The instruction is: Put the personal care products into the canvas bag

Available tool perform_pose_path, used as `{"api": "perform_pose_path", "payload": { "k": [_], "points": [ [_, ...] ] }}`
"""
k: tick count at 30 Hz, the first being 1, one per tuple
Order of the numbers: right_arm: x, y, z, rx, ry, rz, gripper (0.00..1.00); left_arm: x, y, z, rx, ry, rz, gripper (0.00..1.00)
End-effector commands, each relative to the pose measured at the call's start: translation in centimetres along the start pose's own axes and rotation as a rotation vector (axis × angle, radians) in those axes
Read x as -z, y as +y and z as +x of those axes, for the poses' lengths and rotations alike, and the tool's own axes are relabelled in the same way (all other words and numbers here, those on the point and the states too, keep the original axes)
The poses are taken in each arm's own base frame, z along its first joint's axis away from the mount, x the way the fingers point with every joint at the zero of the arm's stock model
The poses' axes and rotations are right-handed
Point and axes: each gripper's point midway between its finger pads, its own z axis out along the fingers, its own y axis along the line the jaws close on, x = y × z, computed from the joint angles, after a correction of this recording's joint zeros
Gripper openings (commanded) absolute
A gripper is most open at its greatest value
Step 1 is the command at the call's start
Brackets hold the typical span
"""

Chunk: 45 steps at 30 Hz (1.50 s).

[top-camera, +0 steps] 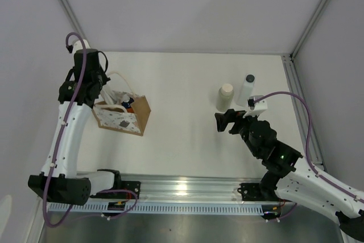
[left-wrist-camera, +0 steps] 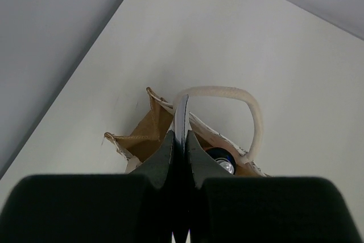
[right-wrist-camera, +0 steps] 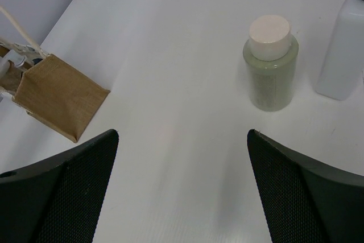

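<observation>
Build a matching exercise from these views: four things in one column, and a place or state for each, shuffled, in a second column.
Things
1. tan canvas bag with cream rope handles
2. round bottle with flat cream cap
3. translucent white bottle with dark cap
4. right gripper

Place or state
A. jaws spread wide, holding nothing
B. upright, the rightmost of the two bottles
C. farthest left, mouth open upward
D. upright, between the bag and the dark-capped bottle

Pairs: 1-C, 2-D, 3-B, 4-A
</observation>
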Motion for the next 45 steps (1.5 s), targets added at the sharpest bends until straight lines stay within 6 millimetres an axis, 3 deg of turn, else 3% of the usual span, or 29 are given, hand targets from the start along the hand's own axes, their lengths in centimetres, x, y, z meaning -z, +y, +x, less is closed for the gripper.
{"api": "perform_pose_path", "payload": {
  "k": [1, 17, 22, 28, 37, 41, 43, 44, 45],
  "points": [
    [0.5, 1.1, -2.6, -0.057, -0.055, -0.032, 1.0, -1.2, 0.1, -2.3, 0.073, -0.111, -0.02, 0.0],
    [0.4, 1.1, -2.4, -0.05, -0.048, -0.035, 0.99, -6.6, -0.5, 1.8, 0.09, -0.105, -0.018, 0.0],
    [0.3, 1.1, -2.5, -0.051, -0.051, -0.031, 0.99, -7.2, -0.1, 2.4, 0.101, -0.122, -0.02, 0.0],
    [0.4, 1.2, -2.5, -0.053, -0.048, -0.037, 1.0, -8.7, 0.6, 4.8, 0.109, -0.063, -0.053, 0.0],
    [0.5, 1.2, -2.5, -0.053, -0.048, -0.041, 0.99, -10.3, 0.3, 6.3, 0.115, -0.023, -0.063, 0.01],
    [0.6, 1.4, -2.6, -0.058, -0.045, -0.051, 1.0, -10.7, 0.2, 6.0, 0.101, -0.019, -0.072, 0.01],
    [0.7, 1.6, -2.6, -0.061, -0.046, -0.061, 0.99, -10.9, 0.3, 6.2, 0.096, -0.012, -0.078, 0.03],
    [0.7, 1.6, -2.6, -0.062, -0.047, -0.062, 0.99, -11.1, 0.2, 6.4, 0.096, -0.011, -0.074, 0.13],
    [0.6, 1.6, -2.5, -0.063, -0.046, -0.061, 0.99, -11.2, 0.2, 6.6, 0.097, -0.007, -0.073, 0.16]
  ]
}}
